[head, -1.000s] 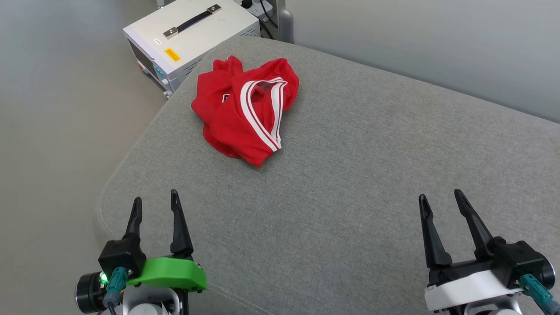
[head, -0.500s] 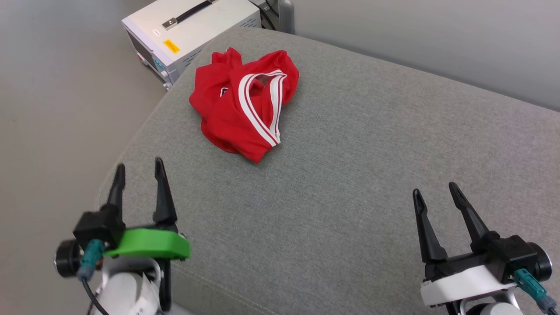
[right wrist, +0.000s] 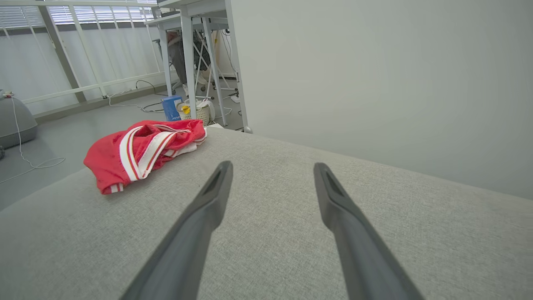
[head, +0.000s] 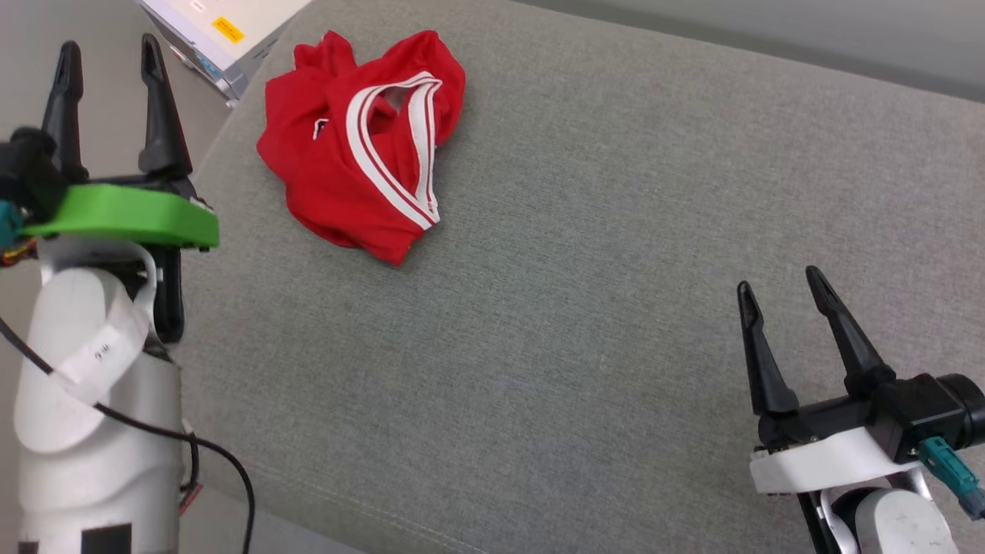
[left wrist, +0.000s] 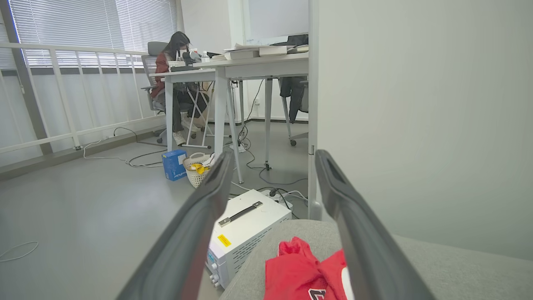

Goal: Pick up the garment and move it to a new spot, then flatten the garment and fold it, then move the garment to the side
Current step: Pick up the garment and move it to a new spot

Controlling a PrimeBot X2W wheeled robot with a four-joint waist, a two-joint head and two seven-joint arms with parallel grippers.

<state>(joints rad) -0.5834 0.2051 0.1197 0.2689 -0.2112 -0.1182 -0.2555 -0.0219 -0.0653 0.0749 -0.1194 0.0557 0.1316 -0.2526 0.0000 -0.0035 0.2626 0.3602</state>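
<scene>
The garment (head: 358, 146) is a red jersey with white striped trim, lying crumpled near the far left corner of a grey cushioned surface (head: 585, 231). My left gripper (head: 108, 54) is raised at the left of the head view, open and holding nothing, off to the left of the garment. In the left wrist view the garment (left wrist: 304, 273) lies low between the open left gripper (left wrist: 272, 156) fingers, well beyond them. My right gripper (head: 781, 281) stands open and empty at the lower right, far from the garment. The right wrist view has the garment (right wrist: 141, 152) ahead to the left of the right gripper (right wrist: 272, 166).
A white equipment box with a black handle (left wrist: 245, 227) stands on the floor beside the cushion's far left corner. A grey wall (right wrist: 374, 75) runs behind the cushion. Further off are desks, a seated person (left wrist: 173, 79), a blue box (left wrist: 174, 164) and a basket (left wrist: 198, 168).
My left gripper has risen and moved forward along the cushion's left edge. The head camera has turned, shifting the garment up and left in the picture. Both grippers stay open.
</scene>
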